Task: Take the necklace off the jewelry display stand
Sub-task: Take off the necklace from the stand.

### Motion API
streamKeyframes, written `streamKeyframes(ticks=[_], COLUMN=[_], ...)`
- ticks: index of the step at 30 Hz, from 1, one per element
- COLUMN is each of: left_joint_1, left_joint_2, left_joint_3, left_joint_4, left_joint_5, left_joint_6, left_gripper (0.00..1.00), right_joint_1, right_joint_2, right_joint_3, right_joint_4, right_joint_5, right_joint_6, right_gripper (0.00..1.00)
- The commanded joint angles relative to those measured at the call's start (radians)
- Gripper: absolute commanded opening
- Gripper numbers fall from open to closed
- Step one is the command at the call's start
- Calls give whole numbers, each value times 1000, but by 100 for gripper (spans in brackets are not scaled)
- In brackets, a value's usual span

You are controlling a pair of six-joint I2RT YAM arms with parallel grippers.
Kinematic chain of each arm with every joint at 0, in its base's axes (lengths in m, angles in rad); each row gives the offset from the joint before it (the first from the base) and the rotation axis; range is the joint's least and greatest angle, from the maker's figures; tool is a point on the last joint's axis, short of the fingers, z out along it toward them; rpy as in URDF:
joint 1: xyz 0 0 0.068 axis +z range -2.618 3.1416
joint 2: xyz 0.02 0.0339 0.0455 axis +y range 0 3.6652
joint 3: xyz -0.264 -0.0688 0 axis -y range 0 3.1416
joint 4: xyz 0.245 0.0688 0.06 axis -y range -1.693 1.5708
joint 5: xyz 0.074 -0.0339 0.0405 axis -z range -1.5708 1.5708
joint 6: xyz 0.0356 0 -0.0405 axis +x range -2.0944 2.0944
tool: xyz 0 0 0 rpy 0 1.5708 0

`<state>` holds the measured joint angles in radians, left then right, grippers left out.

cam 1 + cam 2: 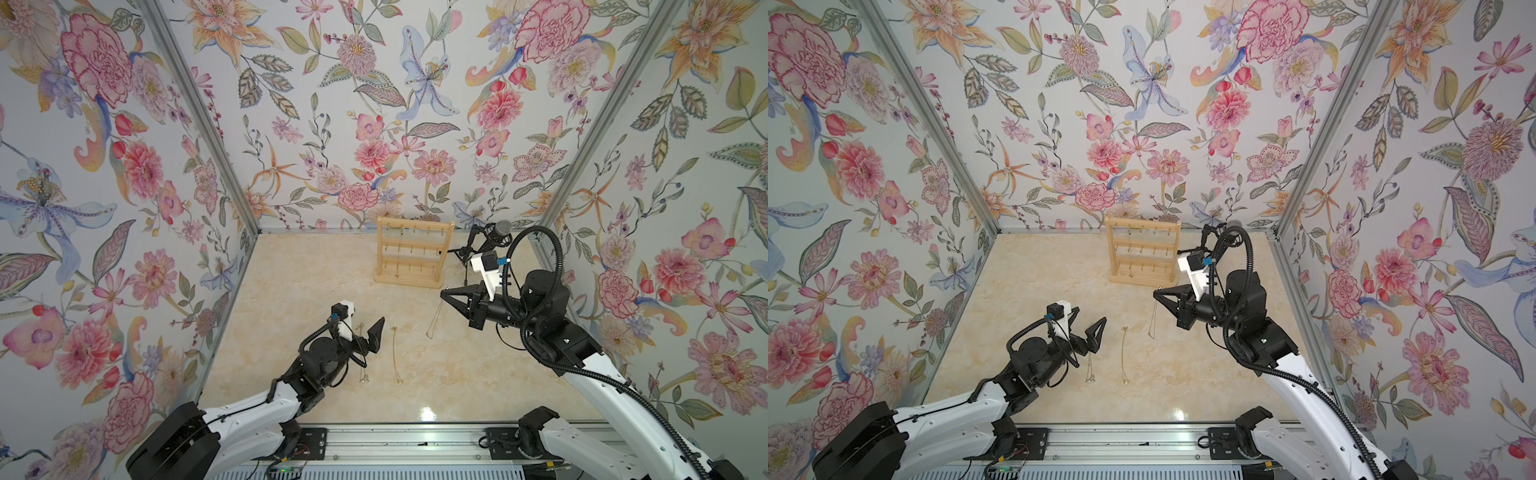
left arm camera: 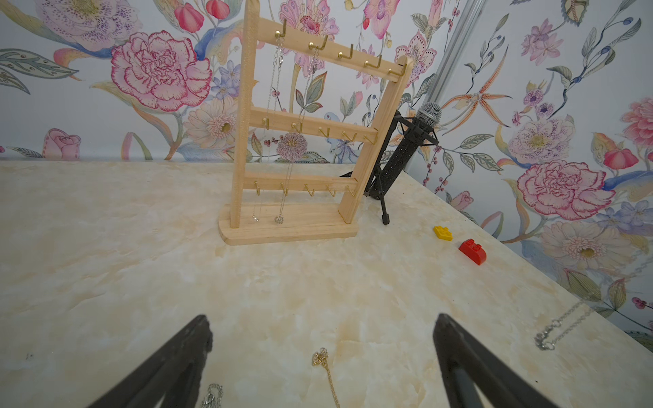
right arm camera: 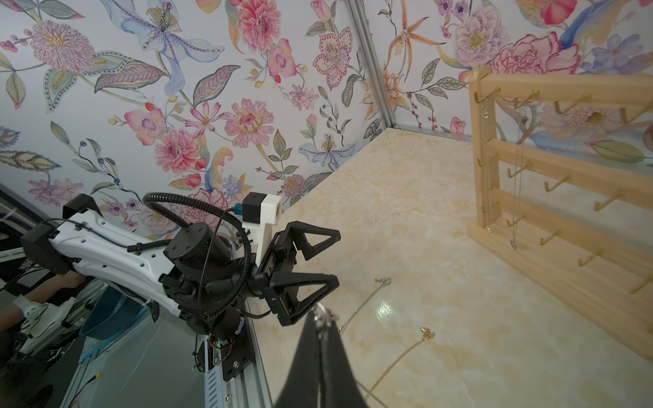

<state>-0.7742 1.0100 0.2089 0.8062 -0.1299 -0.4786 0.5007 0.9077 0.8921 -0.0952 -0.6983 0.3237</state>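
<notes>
Pinched shut, the right claw (image 1: pixel 444 292) holds a thin silver necklace (image 1: pixel 435 318) by its top end. I think it holds it there so the chain hangs down straight and does not knot. The necklace is off the jewelry display stand (image 1: pixel 413 253), out in front of it, up over the table (image 1: pixel 291 291) and away from the hooks, so it cannot catch. I cannot tell if its low end touches the table. Two more thin chains (image 2: pixel 280 60) hang from the top bar of the stand. A gold necklace (image 2: pixel 321 356) and another silver necklace (image 2: pixel 213 392) lie stretched out side by side on the table, maybe to keep them apart. The left claw (image 2: pixel 323 319) is wide open and holds nothing, low over those two. A black microphone (image 1: pixel 500 232) stands just beside the stand. I think the next job is to lay the held chain down by the others.
</notes>
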Motion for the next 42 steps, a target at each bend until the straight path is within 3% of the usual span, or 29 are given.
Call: streamKeyframes(ticks=[1, 11, 20, 29, 42], left_joint_1=[9, 9, 7, -6, -126], left_joint_2=[-17, -122, -141, -82, 84], left_joint_3=[-9, -40, -9, 23, 165], left_joint_4=[41, 80, 116, 173, 38], left_joint_5=[19, 147, 425, 611, 618], left_joint_6=[-3, 36, 29, 23, 136], left_gripper=[99, 99, 99, 99, 96], right_joint_1=[33, 157, 254, 283, 285], right_joint_2=[-25, -19, 26, 56, 47], right_joint_3=[-28, -64, -65, -55, -56], right_joint_4=[-6, -9, -8, -6, -6], right_joint_5=[-39, 9, 80, 110, 124], right_joint_6=[-17, -23, -44, -49, -51], right_gripper=[0, 0, 0, 0, 0])
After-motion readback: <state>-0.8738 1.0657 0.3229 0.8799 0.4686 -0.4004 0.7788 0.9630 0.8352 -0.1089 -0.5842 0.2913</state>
